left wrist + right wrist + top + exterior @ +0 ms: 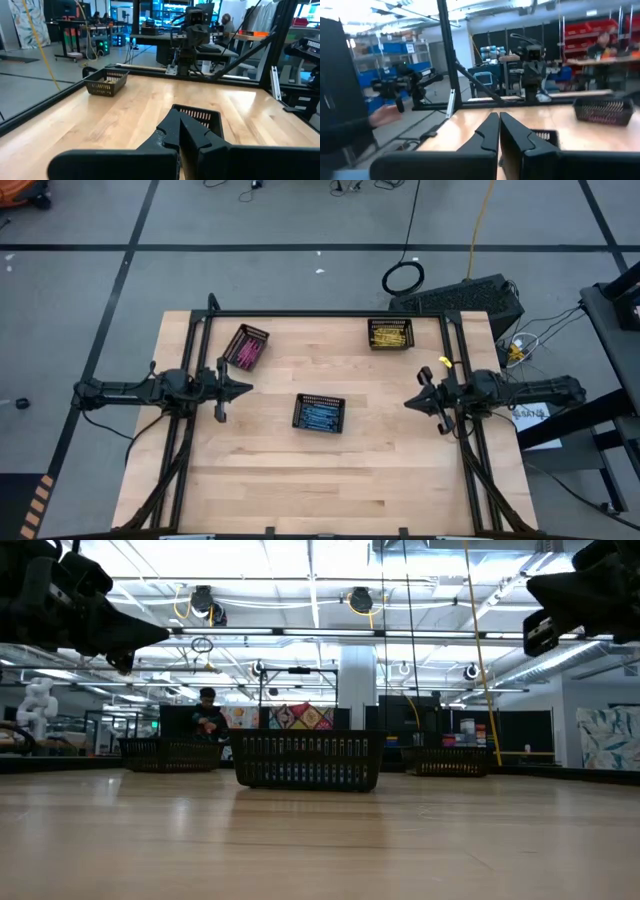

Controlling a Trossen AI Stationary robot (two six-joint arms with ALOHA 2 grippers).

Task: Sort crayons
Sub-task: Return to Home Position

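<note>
Three small black mesh trays stand on the wooden table. The far-left tray (246, 347) holds pink crayons, the far-right tray (390, 333) holds yellow crayons, and the middle tray (319, 413) holds blue crayons. My left gripper (246, 389) is shut and empty at the table's left side, pointing toward the middle tray (200, 117). My right gripper (410, 402) is shut and empty at the right side, pointing toward the same tray (545, 135). Both hang well above the table in the low view.
A black frame rail (320, 313) runs along the table's far edge, and arm mounts stand at both sides. Bare wood lies between the trays and toward the near edge. A person's hand (385, 116) shows beyond the table in the right wrist view.
</note>
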